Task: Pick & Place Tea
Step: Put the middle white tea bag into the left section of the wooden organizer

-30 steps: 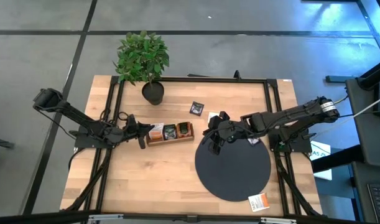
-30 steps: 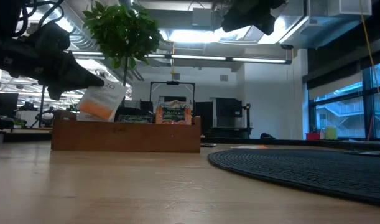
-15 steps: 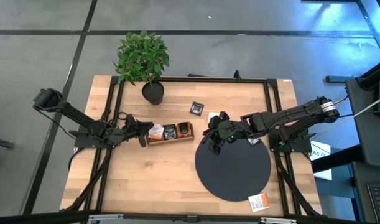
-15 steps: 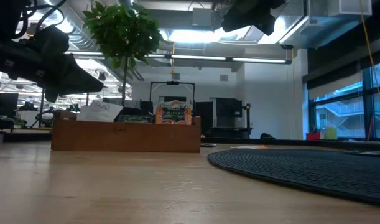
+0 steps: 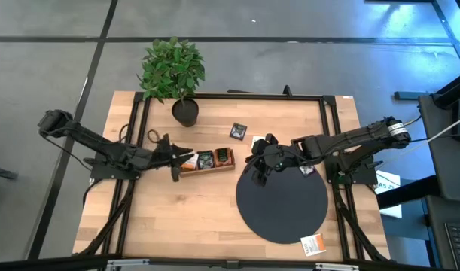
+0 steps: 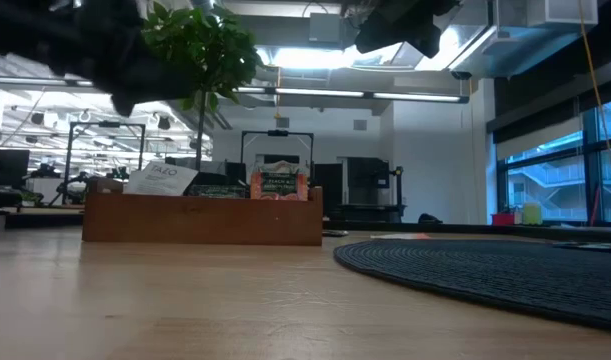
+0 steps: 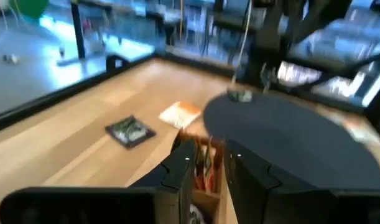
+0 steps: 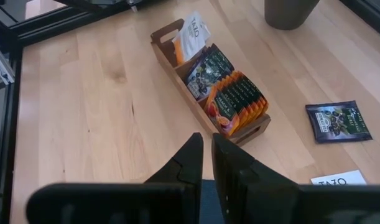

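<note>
High view: the left tool [image 5: 178, 156] hangs at the wooden tray's [image 5: 207, 168] end, prongs parted and empty; the right tool [image 5: 257, 168] hovers over the black mat [image 5: 284, 205], pressed together on nothing. Right wrist view: tea sachets [image 8: 222, 90] stand packed in the tray, a white one [image 8: 190, 35] leaning in the end compartment, a dark one [image 8: 338, 121] loose on the tabletop. Likely light, thin and slippery; pinch an exposed edge.

Free room on the tabletop [image 5: 192, 218]
Bare wood lies before the tray [image 5: 205, 159]; plant [image 5: 174, 74] stands behind it, mat [image 5: 282, 202] beside.
</note>
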You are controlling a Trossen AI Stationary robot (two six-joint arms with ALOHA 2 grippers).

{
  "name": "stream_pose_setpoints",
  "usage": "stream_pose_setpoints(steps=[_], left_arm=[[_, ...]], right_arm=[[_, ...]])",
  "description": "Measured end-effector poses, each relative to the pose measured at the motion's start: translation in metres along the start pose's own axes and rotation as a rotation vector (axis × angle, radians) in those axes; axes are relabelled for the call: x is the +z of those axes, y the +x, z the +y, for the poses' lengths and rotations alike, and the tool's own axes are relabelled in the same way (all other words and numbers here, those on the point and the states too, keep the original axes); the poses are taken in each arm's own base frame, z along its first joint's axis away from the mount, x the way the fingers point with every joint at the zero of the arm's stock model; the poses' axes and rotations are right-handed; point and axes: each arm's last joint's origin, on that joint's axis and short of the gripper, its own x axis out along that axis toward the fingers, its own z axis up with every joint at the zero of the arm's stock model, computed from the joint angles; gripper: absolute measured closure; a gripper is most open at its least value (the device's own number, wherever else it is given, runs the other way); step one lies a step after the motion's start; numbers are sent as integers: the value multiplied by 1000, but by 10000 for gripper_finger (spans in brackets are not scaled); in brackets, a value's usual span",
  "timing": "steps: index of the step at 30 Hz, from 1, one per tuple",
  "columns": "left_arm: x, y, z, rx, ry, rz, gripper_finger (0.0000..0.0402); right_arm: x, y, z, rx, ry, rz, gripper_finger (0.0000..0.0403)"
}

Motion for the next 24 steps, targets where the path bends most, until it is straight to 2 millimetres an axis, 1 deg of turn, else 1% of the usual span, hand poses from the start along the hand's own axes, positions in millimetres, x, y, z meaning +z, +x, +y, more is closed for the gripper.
stream_pose_setpoints(steps=[3,6,9,11,14,19,24], left_arm=[[21,9,3,20,11,129,317],[38,15,13,21,-4,313,316],[52,22,21,-17,-4,440,318],[56,28,25,-50,30,491,319],[54,38,32,-82,68,547,319],[39,54,42,-77,38,667,316],[27,64,46,-80,46,741,319]], right_arm=[[1,0,0,2,2,-5,364],[1,0,0,2,1,-6,364],[1,0,0,2,-1,-6,364],[1,0,0,2,-1,-6,364],[1,0,0,2,-1,-6,364],[0,0,0,1,-2,-4,364],[0,0,0,1,-2,-4,364]])
